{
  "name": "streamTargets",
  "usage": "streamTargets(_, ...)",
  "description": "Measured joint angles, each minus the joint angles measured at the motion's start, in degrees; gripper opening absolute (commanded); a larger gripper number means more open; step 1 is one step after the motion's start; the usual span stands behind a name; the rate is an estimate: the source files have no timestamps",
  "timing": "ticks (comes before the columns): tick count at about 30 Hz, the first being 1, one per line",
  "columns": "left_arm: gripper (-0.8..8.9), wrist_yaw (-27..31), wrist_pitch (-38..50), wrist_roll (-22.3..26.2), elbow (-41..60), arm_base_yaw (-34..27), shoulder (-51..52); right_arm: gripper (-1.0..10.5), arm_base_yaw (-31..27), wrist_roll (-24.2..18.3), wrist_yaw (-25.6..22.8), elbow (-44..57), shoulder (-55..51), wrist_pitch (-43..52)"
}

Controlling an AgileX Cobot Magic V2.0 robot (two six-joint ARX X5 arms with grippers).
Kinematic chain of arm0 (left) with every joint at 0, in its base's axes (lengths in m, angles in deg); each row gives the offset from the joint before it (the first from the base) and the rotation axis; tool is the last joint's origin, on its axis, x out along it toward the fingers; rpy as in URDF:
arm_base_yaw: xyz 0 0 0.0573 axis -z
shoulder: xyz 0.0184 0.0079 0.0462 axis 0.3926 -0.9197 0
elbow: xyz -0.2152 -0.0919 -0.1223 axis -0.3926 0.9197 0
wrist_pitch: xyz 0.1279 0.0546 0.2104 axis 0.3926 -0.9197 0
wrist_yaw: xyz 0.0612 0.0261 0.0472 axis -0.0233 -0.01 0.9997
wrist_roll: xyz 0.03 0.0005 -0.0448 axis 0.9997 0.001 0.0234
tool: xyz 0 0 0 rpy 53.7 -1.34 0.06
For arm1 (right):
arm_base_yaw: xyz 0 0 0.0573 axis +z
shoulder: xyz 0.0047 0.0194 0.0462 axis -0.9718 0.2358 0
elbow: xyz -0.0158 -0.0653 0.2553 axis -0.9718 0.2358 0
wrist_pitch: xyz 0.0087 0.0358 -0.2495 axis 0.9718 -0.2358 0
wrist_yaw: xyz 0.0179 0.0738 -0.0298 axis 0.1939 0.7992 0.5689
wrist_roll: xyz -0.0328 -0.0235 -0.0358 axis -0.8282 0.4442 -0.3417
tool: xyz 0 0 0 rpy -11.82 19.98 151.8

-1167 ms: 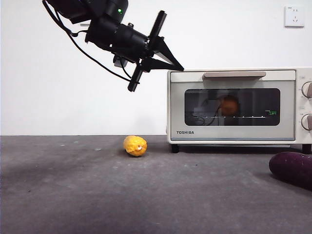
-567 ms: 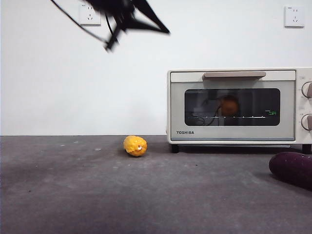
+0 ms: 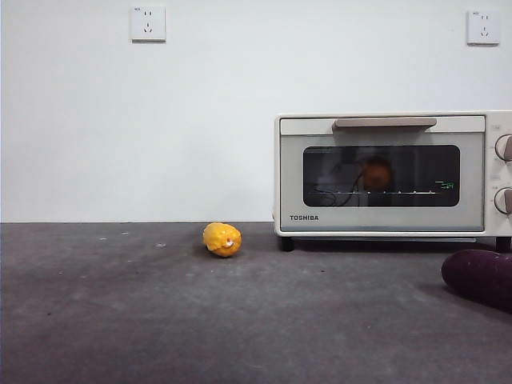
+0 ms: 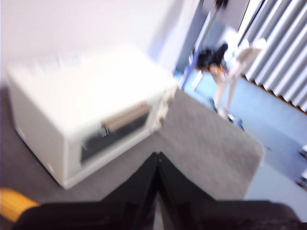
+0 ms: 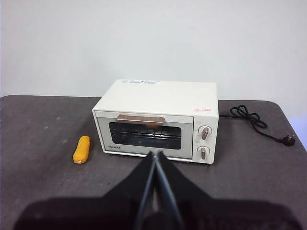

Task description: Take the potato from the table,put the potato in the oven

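Since a second ago the arm has left the front view. Potato (image 3: 377, 174) sits inside the oven (image 3: 384, 172), door closed; both grippers (image 4: 157, 160) (image 5: 154, 160) are closed and empty. Task looks finished.

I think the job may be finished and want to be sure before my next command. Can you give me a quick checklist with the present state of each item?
1. Potato inside the oven: ok, an orange round shape shows behind the glass.
2. Oven door shut: ok, handle sits flush at the top.
3. Left gripper empty: ok, jaws shut on nothing.
4. Right gripper empty: ok, jaws shut, back from the oven.
5. Yellow lump and purple vegetable lying on the table: ok.
6. Knob settings: cannot tell.
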Motion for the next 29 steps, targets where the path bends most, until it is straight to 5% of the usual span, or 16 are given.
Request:
streamTargets(11,-0.04,4.35,-0.11,4.44,-0.02,-0.13,11.47,0.0,0.00,0.00,0.00,0.00,0.04,0.00)
streamTargets(24,-0.04,4.46,-0.48,4.92,-0.02,-0.17,7.61,0.0,0.00,0.00,0.00,0.00,0.11,0.00)
streamTargets(29,-0.04,10.45,-8.72,12.83,0.00,-2.12,6.82,0.0,0.00,0.00,0.00,0.00,0.11,-0.02)
